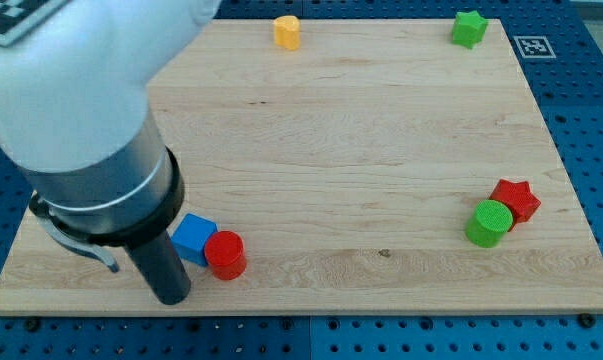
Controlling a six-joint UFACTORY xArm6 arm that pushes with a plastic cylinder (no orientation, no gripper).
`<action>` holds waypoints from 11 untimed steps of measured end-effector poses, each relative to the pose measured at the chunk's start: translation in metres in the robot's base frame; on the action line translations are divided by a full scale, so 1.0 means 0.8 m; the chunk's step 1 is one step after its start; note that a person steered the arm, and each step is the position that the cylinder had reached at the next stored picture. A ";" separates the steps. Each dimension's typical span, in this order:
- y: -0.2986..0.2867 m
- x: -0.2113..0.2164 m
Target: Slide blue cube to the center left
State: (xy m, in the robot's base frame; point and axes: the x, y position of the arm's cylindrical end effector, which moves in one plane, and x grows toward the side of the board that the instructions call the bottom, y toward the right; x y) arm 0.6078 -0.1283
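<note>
The blue cube [193, 237] sits on the wooden board [361, 150] near the view's bottom left. A red cylinder [225, 254] touches its right side. My dark rod comes down from the big white and grey arm at the view's left. My tip [171, 297] rests on the board just below and left of the blue cube, close to it.
A yellow block [287, 32] lies at the view's top middle. A green star [469, 28] lies at the top right. A green cylinder [490, 222] and a red star [515, 199] touch at the right. The arm hides the board's left part.
</note>
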 end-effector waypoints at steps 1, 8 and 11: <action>0.011 -0.008; 0.017 -0.188; 0.092 -0.192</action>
State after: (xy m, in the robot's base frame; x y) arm 0.4539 -0.0546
